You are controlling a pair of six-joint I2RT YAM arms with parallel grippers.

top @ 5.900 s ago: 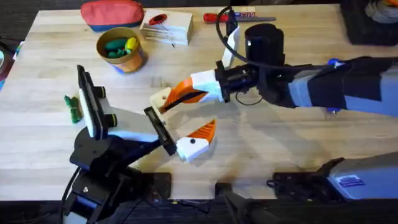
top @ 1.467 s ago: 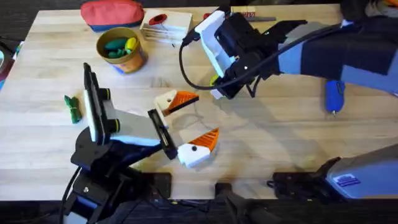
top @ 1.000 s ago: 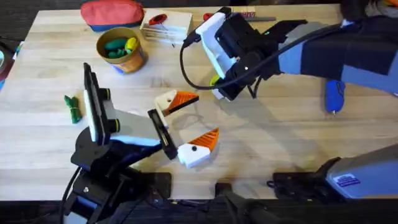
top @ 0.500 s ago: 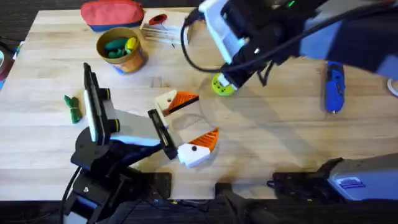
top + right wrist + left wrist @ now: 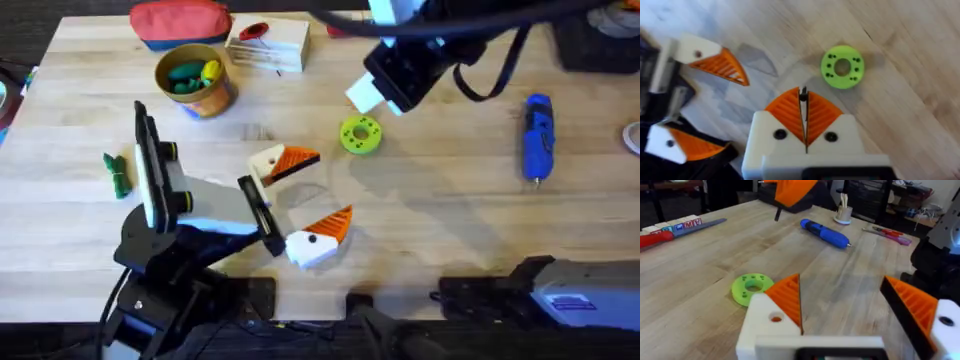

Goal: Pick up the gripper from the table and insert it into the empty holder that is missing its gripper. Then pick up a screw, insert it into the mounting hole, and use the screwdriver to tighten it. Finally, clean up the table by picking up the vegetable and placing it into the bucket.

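Observation:
My left gripper (image 5: pixel 330 185) rests open near the table's middle, both white fingers carrying orange ribbed tips. The orange gripper tip (image 5: pixel 298 159) sits in the holder (image 5: pixel 267 162), the far finger; its mounting hole (image 5: pixel 775 318) shows orange inside. My right gripper (image 5: pixel 803 93) hangs high above a green ring (image 5: pixel 360 135), shut on a small dark screw (image 5: pixel 803 92) at its fingertips. To the right lies the blue screwdriver (image 5: pixel 537 133). The green vegetable (image 5: pixel 118 173) lies at the left, apart from the yellow bucket (image 5: pixel 196 82) at the back left.
A red pouch (image 5: pixel 180 22) and a wooden block (image 5: pixel 268 45) lie along the far edge, with a red-handled file (image 5: pixel 660 237) beside them. The bucket holds a teal and a yellow toy. My right arm (image 5: pixel 405 65) spans the back right, above the table.
My right gripper left the holder, dropped to the green ring, then rose up and back, uncovering the ring. The left arm has stayed still.

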